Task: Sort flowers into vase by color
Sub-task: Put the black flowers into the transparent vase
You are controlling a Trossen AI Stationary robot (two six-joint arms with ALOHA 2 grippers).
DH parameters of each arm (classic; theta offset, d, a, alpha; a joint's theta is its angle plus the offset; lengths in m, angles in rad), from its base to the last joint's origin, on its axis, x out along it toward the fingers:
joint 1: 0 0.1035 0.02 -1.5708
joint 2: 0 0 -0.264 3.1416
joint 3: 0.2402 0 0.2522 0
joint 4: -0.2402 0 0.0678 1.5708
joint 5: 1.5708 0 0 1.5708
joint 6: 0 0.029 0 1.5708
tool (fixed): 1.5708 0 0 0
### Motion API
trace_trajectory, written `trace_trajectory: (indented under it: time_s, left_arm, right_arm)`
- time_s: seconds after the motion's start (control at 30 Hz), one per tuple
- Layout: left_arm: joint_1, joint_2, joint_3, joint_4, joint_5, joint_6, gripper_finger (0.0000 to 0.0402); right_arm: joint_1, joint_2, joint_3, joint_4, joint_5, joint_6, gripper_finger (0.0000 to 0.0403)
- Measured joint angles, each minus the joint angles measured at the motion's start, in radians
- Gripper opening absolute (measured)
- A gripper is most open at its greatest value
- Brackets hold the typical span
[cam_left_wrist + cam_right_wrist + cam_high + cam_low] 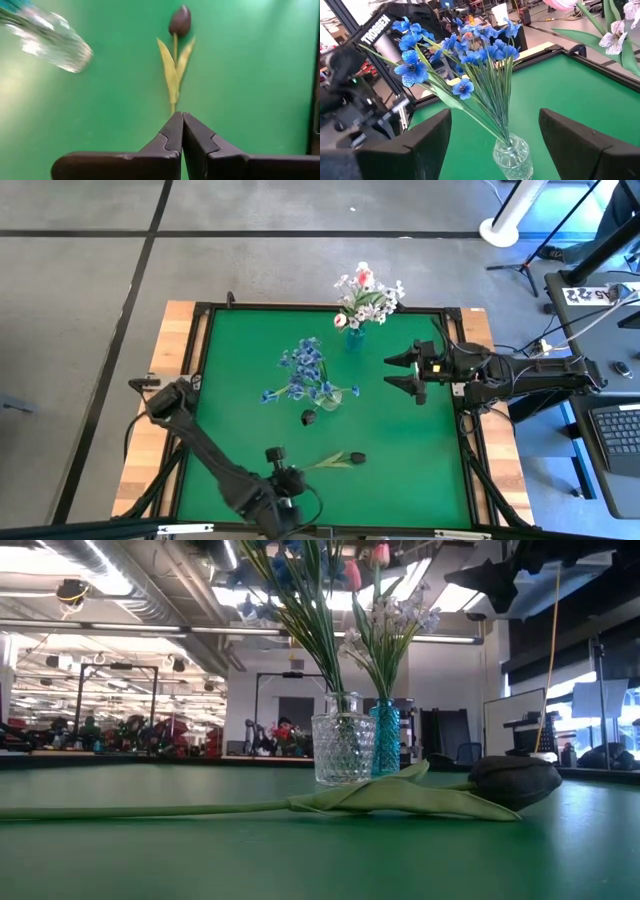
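A near-black tulip [345, 460] lies flat on the green mat, head [515, 780] toward the right, leaves and stalk resting on the mat. My left gripper [181, 120] is above the stalk's free end near the table's near edge, shut on nothing. A clear glass vase [327, 396] holds blue sprays [465, 55]. A teal vase [354, 337] behind it holds white sprays and a pink tulip. My right gripper [400, 371] hangs open in the air, right of the clear vase, touching nothing. My left gripper does not hold the tulip's thin stalk, whose free end [173, 106] lies below the two fingertips [192, 131]. The fingers come in well above the mat from the table's near-left side and point along the stalk. The tulip's leaves [400, 798] and head lie on the mat.
A dark flower leans out of the clear vase over the mat. Black rails [300, 306] frame the green mat on a wooden table. The mat is bare right of the tulip [420, 470] and along its left side [230, 380].
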Motion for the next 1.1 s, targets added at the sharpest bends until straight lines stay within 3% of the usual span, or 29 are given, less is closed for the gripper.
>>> trace_trajectory:
  time_s: [0.27,0.67,1.1]
  left_arm:
    - [0.101,0.106,-0.046,0.183,0.286,0.229,0.0042]
    - [0.250,0.119,-0.046,0.189,0.453,0.289,0.0103]
    - [0.288,0.171,-0.046,0.206,0.523,0.290,0.0114]
  right_arm:
    - [0.000,0.000,0.000,-0.009,0.000,-0.001,0.0298]
    - [0.000,0.000,0.000,-0.061,0.000,-0.001,0.0298]
    - [0.000,0.001,0.000,-0.064,0.000,0.000,0.0298]
